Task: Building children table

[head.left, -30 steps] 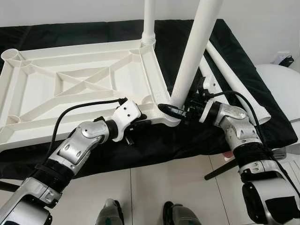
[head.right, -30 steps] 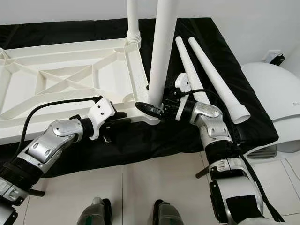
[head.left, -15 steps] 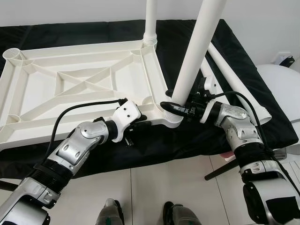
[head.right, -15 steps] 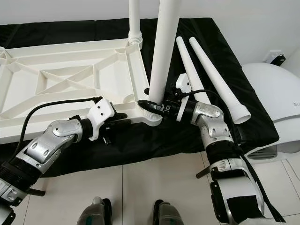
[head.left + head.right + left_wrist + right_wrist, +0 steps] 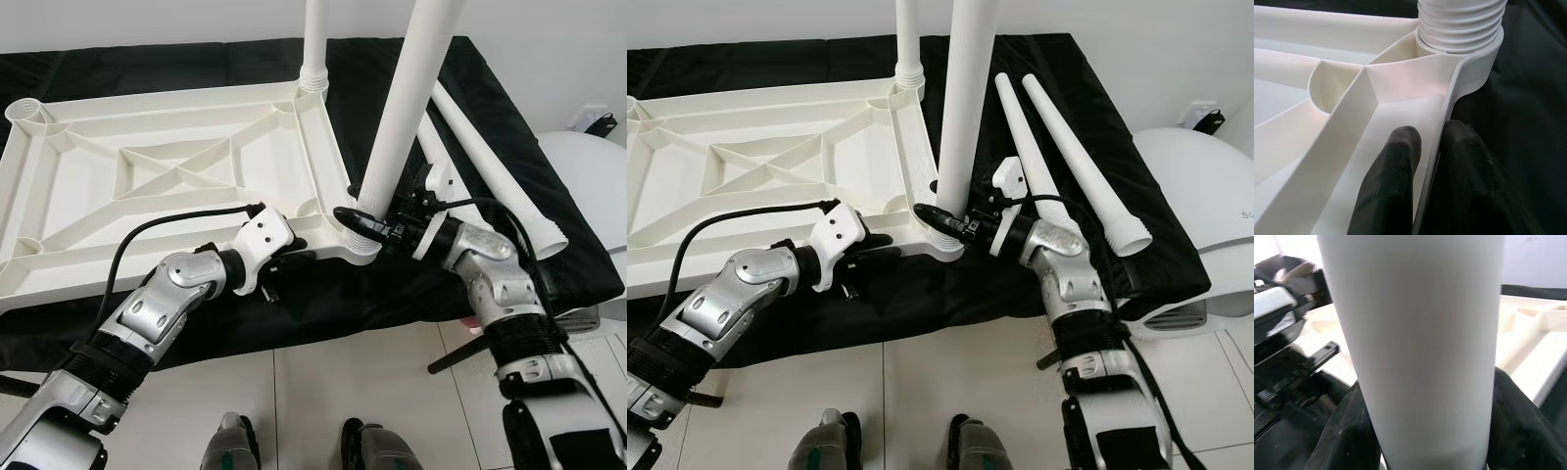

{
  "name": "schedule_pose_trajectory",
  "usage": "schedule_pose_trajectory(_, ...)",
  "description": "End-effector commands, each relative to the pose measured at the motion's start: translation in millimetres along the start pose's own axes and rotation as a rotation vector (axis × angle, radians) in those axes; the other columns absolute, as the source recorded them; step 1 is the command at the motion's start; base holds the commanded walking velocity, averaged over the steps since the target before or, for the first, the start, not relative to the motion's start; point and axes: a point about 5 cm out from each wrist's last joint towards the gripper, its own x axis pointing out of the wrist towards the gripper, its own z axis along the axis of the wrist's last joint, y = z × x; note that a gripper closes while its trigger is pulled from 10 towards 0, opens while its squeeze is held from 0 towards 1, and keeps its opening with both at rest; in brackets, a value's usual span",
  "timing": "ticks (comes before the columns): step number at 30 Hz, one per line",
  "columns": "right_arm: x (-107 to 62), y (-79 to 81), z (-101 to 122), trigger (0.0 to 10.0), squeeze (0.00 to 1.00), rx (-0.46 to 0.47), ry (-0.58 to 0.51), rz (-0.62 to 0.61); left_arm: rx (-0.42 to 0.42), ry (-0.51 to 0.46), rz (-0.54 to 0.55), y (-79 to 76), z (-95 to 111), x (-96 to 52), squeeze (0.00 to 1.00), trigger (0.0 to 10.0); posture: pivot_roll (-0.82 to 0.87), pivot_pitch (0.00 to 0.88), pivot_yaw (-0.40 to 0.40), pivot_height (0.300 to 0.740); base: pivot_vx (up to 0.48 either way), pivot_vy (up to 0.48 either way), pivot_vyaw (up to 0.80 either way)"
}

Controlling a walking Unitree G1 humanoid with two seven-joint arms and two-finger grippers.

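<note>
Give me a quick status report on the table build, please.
Left claw shut on tabletop rim. Right claw shut on leg, upright in near corner socket. Two spare legs beside, not obstructing.

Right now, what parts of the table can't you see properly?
- Tops of both standing legs: cut off by the head views' upper edge.
- Threaded end inside the corner socket: hidden by the socket itself.
- Tabletop frame, left end: cut off in the right eye view.
</note>
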Motion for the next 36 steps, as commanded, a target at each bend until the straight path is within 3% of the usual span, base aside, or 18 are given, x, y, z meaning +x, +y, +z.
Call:
schedule_pose_trajectory(1, -0.6, -3.7, 9.6, 10.0, 0.00, -0.002, -0.049, -0.088, -0.059, 0.061, -0.098, -12.8, -16.6, 3.0, 0.00, 10.0, 0.04, 0.206, 0.000, 0.740, 0.000, 0.000, 0.00)
schedule_pose_trajectory(7, -1.2, 2.3, 10.1, 10.0, 0.00, -0.004, -0.061, -0.214, -0.070, 0.044, -0.002, -6.8, -12.3, 3.9, 0.00, 10.0, 0.04, 0.205, 0.000, 0.740, 0.000, 0.000, 0.00)
schedule_pose_trajectory(23, 10.6, 26.0, 13.2, 10.0, 0.00, -0.004, -0.099, -0.380, -0.091, 0.034, 0.099, -7.5, -9.0, 8.1, 0.00, 10.0, 0.04, 0.186, 0.005, 0.740, 0.000, 0.000, 0.00)
schedule_pose_trajectory(36, 28.8, 39.3, 4.2, 10.0, 0.00, 0.030, -0.056, -0.691, -0.132, -0.018, 0.174, -15.5, 4.0, 22.9, 0.00, 10.0, 0.04, 0.180, 0.006, 0.740, 0.000, 0.000, 0.00)
